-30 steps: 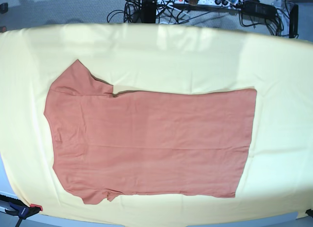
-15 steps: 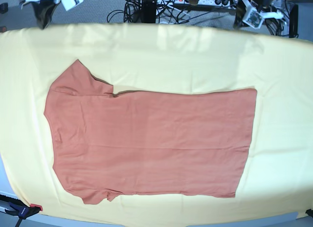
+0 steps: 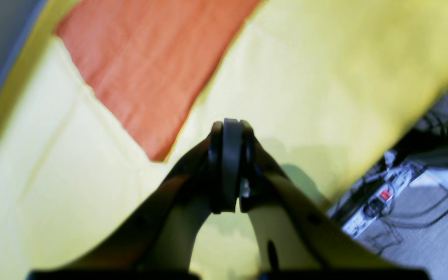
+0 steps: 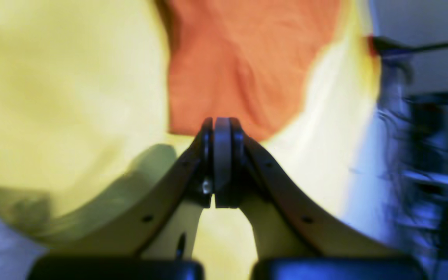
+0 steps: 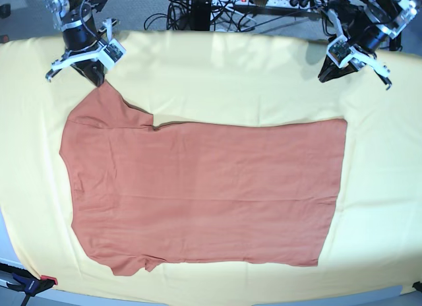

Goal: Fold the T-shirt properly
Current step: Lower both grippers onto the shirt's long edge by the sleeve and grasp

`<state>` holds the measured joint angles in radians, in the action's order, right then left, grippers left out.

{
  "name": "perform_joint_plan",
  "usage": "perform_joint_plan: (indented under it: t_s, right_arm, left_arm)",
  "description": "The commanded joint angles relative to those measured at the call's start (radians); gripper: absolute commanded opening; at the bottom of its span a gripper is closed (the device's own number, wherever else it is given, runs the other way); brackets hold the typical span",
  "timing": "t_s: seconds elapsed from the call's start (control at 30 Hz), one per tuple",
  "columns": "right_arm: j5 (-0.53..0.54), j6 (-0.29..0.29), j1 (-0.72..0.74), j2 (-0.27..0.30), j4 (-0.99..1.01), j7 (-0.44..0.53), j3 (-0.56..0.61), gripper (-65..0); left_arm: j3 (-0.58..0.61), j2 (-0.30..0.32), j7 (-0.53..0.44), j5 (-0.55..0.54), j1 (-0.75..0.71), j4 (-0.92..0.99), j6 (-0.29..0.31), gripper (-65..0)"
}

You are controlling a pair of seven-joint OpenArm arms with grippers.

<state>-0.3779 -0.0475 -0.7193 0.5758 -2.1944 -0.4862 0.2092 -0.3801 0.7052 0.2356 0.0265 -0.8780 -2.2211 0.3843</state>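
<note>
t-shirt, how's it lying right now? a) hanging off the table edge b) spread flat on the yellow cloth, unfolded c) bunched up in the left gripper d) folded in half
b: the T-shirt lies spread out flat on the yellow cloth, with neither shut gripper holding it.

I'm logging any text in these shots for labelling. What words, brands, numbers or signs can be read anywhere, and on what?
None can be read.
T-shirt: plain, no print or visible label.
Yellow cloth: plain.
Power strip behind the table: possible markings, too small to read; blurred in the left wrist view.
Left gripper and right gripper: no legible lettering.
</note>
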Motion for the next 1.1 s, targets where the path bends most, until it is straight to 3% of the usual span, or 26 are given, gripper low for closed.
perform_joint_plan:
  t_s: [0.0, 0.03, 0.07, 0.2, 0.27, 0.43, 0.57, 0.63, 1.0, 1.07]
  right_arm:
    - [0.008, -0.011, -0.001, 0.008, -0.02, 0.018, -0.005, -65.0]
    - [0.022, -0.026, -0.001, 0.008, -0.02, 0.022, -0.005, -65.0]
    - [0.033, -0.028, -0.001, 0.008, -0.02, 0.027, -0.005, -65.0]
    - [0.042, -0.029, -0.003, 0.006, -0.019, 0.034, -0.005, -65.0]
    - [0.048, -0.029, -0.004, 0.006, -0.019, 0.03, -0.005, -65.0]
    - [0.103, -0.029, -0.003, 0.003, -0.019, 0.031, -0.005, -64.0]
    - [0.113, -0.028, -0.004, 0.002, -0.019, 0.017, -0.005, -50.8]
    - [0.117, -0.028, -0.004, 0.002, -0.019, 0.011, -0.005, -48.2]
    - [0.116, -0.047, -0.003, 0.001, -0.019, 0.003, -0.005, -47.7]
    - [0.116, -0.05, -0.003, 0.001, -0.019, 0.003, -0.005, -44.7]
  left_arm:
    - [-0.007, 0.031, -0.052, -0.007, 0.017, 0.023, 0.014, -65.0]
    - [-0.007, 0.05, -0.088, -0.007, 0.039, 0.064, 0.04, -65.0]
    - [-0.007, 0.069, -0.132, 0.007, 0.066, 0.109, 0.069, -60.7]
    - [-0.006, 0.129, -0.311, 0.127, 0.167, 0.277, 0.129, -33.9]
    - [-0.002, 0.154, -0.375, 0.15, 0.199, 0.344, 0.144, -26.7]
    - [0.087, 0.237, -0.416, 0.195, 0.301, 0.459, 0.138, -26.2]
    - [0.225, 0.293, -0.415, 0.239, 0.411, 0.517, 0.078, -26.2]
    - [0.293, 0.304, -0.415, 0.269, 0.475, 0.545, 0.065, -26.2]
    - [0.635, 0.306, -0.415, 0.317, 0.818, 0.693, 0.064, -26.2]
    - [0.692, 0.305, -0.415, 0.317, 0.871, 0.717, 0.064, -26.2]
